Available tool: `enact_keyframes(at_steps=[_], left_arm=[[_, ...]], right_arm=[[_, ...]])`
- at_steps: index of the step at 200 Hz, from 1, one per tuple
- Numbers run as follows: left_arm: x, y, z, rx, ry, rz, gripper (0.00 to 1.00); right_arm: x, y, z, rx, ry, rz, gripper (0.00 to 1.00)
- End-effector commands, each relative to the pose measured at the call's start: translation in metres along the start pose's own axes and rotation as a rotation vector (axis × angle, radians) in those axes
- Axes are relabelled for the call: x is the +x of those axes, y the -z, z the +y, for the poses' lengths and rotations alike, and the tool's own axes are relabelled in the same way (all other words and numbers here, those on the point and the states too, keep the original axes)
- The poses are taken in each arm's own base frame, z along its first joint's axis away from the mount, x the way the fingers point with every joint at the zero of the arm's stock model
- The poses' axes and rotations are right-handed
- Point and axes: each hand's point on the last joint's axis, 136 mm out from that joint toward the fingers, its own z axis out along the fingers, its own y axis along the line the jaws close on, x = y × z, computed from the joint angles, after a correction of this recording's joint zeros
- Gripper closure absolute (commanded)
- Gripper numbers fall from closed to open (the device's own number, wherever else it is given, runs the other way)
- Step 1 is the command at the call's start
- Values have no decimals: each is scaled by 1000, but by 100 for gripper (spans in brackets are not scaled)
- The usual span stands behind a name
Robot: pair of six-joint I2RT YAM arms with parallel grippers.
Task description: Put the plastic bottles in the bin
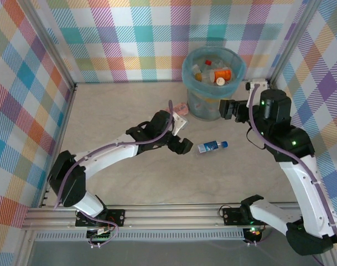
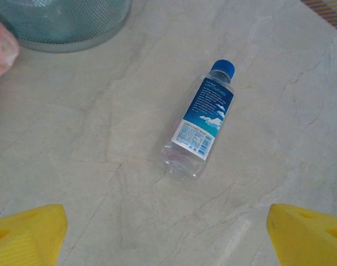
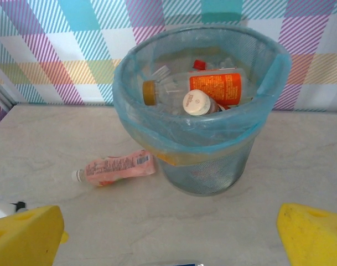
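Currently your left gripper is spread wide and empty near a clear blue-capped, blue-labelled plastic bottle lying on the pale marbled table. Your right gripper, likewise open and empty, faces the round blue-lined mesh bin, which holds several bottles. A pink-labelled bottle lies beside it.

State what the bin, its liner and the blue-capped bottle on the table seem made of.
Bin: likely metal mesh, grey, with a fine see-through weave.
Liner: thin plastic film, translucent light blue, creased over the rim.
Blue-capped bottle: clear glossy plastic; the table shows through its body.
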Motion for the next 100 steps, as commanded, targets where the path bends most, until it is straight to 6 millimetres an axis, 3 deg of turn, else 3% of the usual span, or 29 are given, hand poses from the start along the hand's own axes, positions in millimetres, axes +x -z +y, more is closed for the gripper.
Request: enact_keyframes(at_steps=[1, 100], left_arm=[[-23, -6, -12, 43, -40, -58, 8], [6, -94, -39, 118, -145, 124, 6]], right_arm=[[-8, 4, -5, 25, 30, -65, 1], [-8, 4, -1, -2, 45, -101, 0]])
